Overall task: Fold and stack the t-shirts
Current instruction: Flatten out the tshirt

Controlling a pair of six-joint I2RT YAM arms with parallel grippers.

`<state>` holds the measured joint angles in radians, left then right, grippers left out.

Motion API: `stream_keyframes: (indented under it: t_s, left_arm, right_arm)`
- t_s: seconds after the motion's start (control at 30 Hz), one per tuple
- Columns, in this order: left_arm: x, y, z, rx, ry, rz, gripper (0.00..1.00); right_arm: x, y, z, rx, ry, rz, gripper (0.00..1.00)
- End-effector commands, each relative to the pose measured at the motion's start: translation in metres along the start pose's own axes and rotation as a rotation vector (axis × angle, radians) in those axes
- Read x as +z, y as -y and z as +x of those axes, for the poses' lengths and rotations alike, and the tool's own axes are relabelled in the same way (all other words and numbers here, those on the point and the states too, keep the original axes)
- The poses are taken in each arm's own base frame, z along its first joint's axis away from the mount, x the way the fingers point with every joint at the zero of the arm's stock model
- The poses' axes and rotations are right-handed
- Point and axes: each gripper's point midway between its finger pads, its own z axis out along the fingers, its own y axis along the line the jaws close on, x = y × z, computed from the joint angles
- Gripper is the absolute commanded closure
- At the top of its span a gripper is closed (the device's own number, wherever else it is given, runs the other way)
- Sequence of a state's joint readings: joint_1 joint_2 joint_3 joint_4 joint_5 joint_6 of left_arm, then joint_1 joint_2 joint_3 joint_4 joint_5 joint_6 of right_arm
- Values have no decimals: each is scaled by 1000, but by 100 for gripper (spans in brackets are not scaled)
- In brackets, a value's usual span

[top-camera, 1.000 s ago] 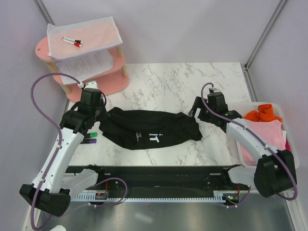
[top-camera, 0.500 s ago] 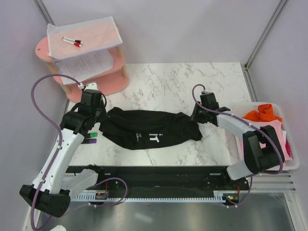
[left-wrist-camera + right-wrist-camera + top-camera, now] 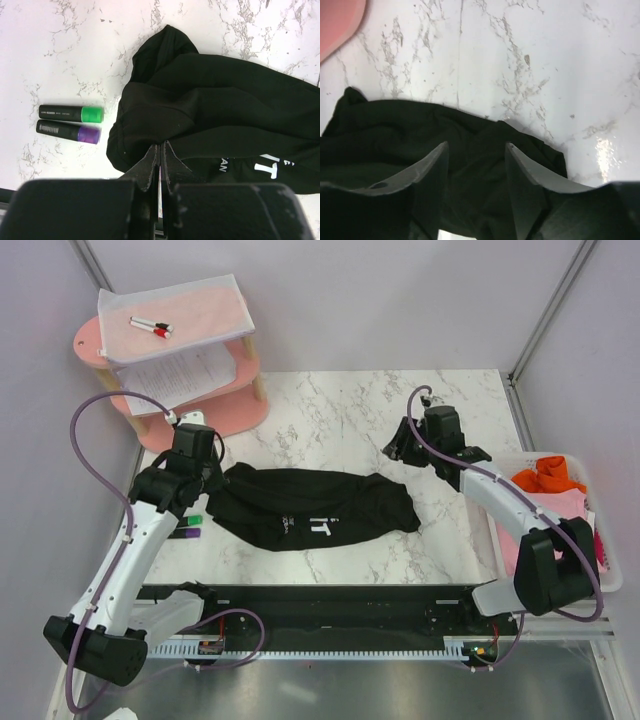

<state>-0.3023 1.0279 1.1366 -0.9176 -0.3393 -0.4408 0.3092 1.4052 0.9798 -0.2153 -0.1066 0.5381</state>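
The black t-shirt with white chest lettering lies bunched in a long strip across the marble table. My left gripper is at its left end. In the left wrist view the gripper is shut, and the folds of the black t-shirt run into its tips. My right gripper is open and empty, just behind the shirt's right end. In the right wrist view the gripper hangs over the black t-shirt. An orange t-shirt and a pink t-shirt lie in a bin at the right.
A green marker and a purple marker lie on the table left of the shirt. A pink three-tier shelf with paper sheets and two pens stands at the back left. The white bin sits at the right edge.
My right gripper has moved from the shirt's right end up and toward the back, open and off the cloth. The left arm and the shirt have barely moved.
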Motion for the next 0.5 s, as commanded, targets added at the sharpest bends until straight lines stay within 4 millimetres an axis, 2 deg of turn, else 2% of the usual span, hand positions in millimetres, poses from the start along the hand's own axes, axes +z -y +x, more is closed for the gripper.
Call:
stream_keyframes:
  t_s: [0.0,0.07,0.23,0.47]
  left_arm:
    - [0,0,-13,-23,46,-7,98]
    - [0,-1,-12,-22,44,-10,98]
    - [2,-2,-9,-19,39,-19,98]
    - [5,-2,-5,-17,27,-20,98]
  right_arm:
    - [18,-10,7,-8,-75,-57,38]
    - [29,-6,19,-4,-125,-56,35]
    - [42,-16,46,-43,-224,-87,35]
    - [46,-23,77,-83,-306,-84,35]
